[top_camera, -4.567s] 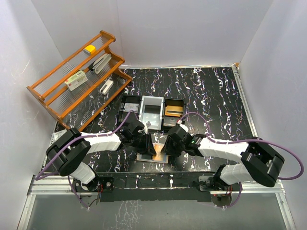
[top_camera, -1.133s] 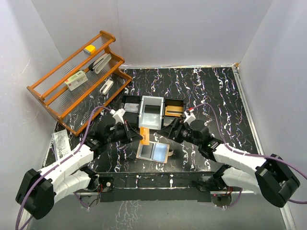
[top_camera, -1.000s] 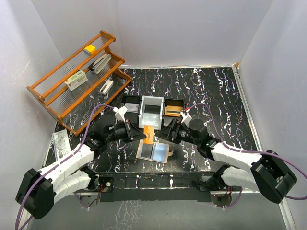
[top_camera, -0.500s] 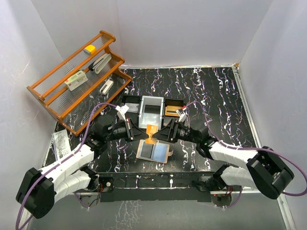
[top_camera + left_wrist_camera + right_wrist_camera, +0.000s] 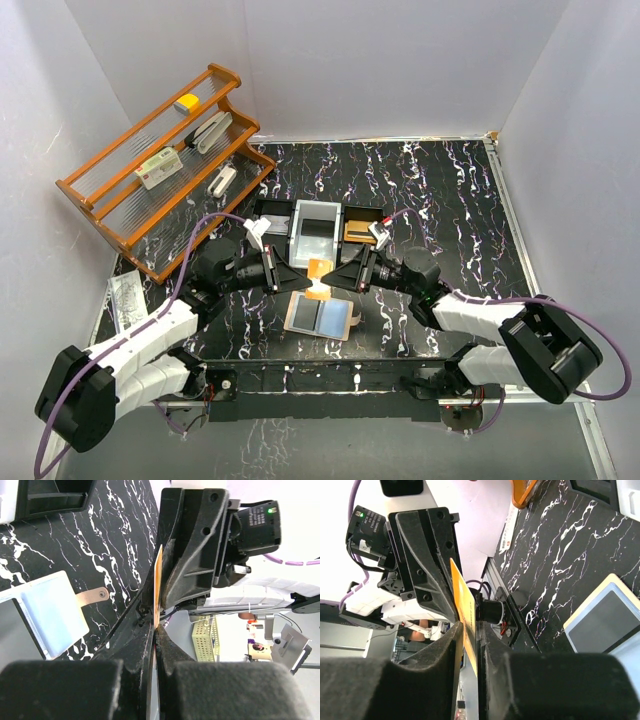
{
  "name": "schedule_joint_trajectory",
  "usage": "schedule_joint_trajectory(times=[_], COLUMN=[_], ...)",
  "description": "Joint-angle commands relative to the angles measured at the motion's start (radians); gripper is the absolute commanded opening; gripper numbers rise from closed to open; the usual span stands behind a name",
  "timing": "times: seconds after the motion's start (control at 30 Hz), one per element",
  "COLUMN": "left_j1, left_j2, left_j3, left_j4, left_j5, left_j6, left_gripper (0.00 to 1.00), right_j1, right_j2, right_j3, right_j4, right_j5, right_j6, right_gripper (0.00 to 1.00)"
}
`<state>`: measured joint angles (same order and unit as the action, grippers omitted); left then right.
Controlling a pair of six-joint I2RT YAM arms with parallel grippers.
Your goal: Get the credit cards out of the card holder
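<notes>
While left tool (image 5: 154, 630) pinches orange card (image 5: 461, 597) — right tool (image 5: 470, 635) straddles it.

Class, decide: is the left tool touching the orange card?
Touching. The left wrist view shows the orange card pinched edge-on in the shut left tool.

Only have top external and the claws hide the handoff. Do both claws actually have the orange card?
Observer: Left wrist view shows the left claw shut on the near edge of the orange card.
Operator: And the right?
Observer: Right wrist view shows the card edge-on between the fingers of the right claw, but they are not yet pressed against it.
Operator: Holder state?
Observer: Left wrist view shows the card holder lying open, with its snap tab flat on the table.
</notes>
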<state>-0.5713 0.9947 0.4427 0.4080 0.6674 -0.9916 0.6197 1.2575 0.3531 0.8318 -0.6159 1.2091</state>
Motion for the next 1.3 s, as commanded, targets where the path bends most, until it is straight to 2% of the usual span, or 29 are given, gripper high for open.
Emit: schedule_joint_trajectory(times=[0.0, 0.13, 0.23, 0.27, 0.37, 0.43, 0.47, 0.63, 0.67, 0.77, 0.9, 1.07, 1.27], left_j1=[0.004, 0.004, 0.005, 0.004, 0.005, 0.005, 0.005, 0.006, 0.005, 0.005, 0.006, 0.005, 0.004], left_j2=[-0.013, -0.01, -0.01, -0.011, -0.028, -0.06, -0.076, -0.117, -0.122, -0.139, -0.161, -0.188, -0.186], left_j3=[-0.011, -0.014, -0.007, -0.002, 0.041, 0.067, 0.079, 0.129, 0.135, 0.152, 0.179, 0.191, 0.198], left_j4=[0.045, 0.052, 0.023, -0.011, -0.158, -0.266, -0.313, -0.47, -0.491, -0.543, -0.621, -0.678, -0.706], left_j5=[0.026, 0.021, 0.002, -0.007, -0.08, -0.166, -0.205, -0.327, -0.347, -0.411, -0.492, -0.565, -0.599], left_j6=[-0.012, -0.02, -0.015, -0.007, 0.049, 0.102, 0.12, 0.185, 0.19, 0.206, 0.233, 0.255, 0.259], left_gripper=[0.0, 0.0, 0.0, 0.03, 0.24, 0.49, 0.56, 0.76, 0.84, 0.97, 0.99, 0.99, 0.99], right_j1=[-0.021, -0.026, -0.033, -0.037, -0.046, -0.051, -0.051, -0.059, -0.06, -0.061, -0.061, -0.061, -0.06], right_j2=[0.008, 0.021, 0.019, 0.015, 0.0, -0.019, -0.031, -0.098, -0.113, -0.158, -0.219, -0.284, -0.29], right_j3=[-0.046, -0.057, -0.056, -0.055, -0.037, -0.02, 0.002, 0.076, 0.089, 0.131, 0.199, 0.274, 0.381], right_j4=[0.18, 0.217, 0.219, 0.217, 0.176, 0.09, 0.035, -0.23, -0.281, -0.421, -0.596, -0.727, -0.831], right_j5=[-0.057, -0.073, -0.073, -0.072, -0.071, -0.065, -0.058, 0.008, 0.03, 0.105, 0.225, 0.352, 0.472], right_j6=[0.045, 0.063, 0.067, 0.065, 0.041, -0.005, -0.033, -0.167, -0.196, -0.282, -0.419, -0.584, -0.885], right_gripper=[0.12, 0.0, 0.0, 0.0, 0.0, 0.0, 0.0, 0.0, 0.0, 0.0, 0.0, 0.0, 0.0])
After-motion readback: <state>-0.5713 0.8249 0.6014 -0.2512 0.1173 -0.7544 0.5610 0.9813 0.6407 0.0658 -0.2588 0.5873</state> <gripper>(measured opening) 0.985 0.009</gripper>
